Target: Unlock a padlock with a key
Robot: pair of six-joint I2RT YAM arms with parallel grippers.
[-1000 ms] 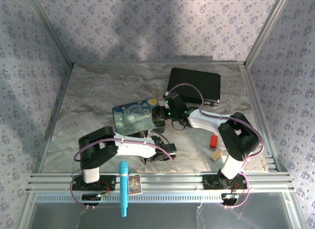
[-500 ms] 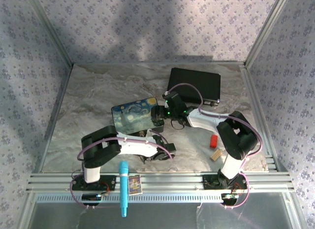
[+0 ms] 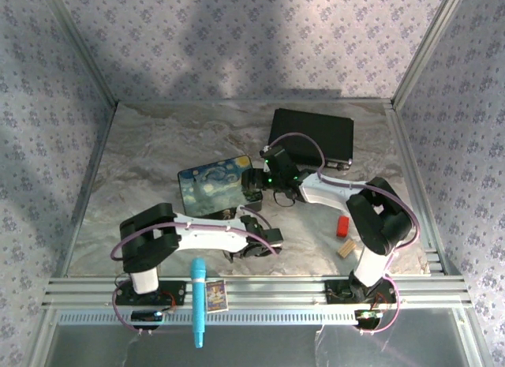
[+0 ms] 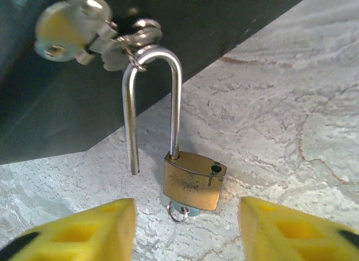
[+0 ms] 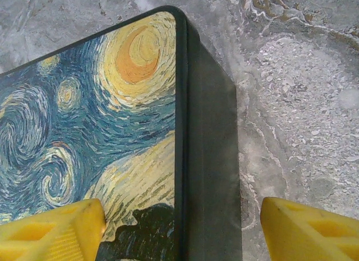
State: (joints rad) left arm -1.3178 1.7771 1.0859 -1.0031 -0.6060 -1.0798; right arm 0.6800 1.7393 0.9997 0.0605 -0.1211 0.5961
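Overhead camera is looking down from behind; wrist cameras are peering close past own fingertips (image 5: 50,227), right one sharing painted box (image 5: 101,120) just ahead.

key (image 4: 182,209) mostly hidden under padlock (image 4: 193,181), hasp (image 4: 72,28) blurred

I work inside a booth whose walls (image 3: 237,35) are papered in pale lilac with a small repeating floral print. Grey metal posts (image 3: 82,50) run up the corners. My table (image 3: 158,146) has a matte marbled top, grey veined with tan. Broad soft shadows fall across the back wall. Ribbed aluminium rails (image 3: 276,290) edge the near side, with a smooth grey panel (image 3: 268,339) below them.
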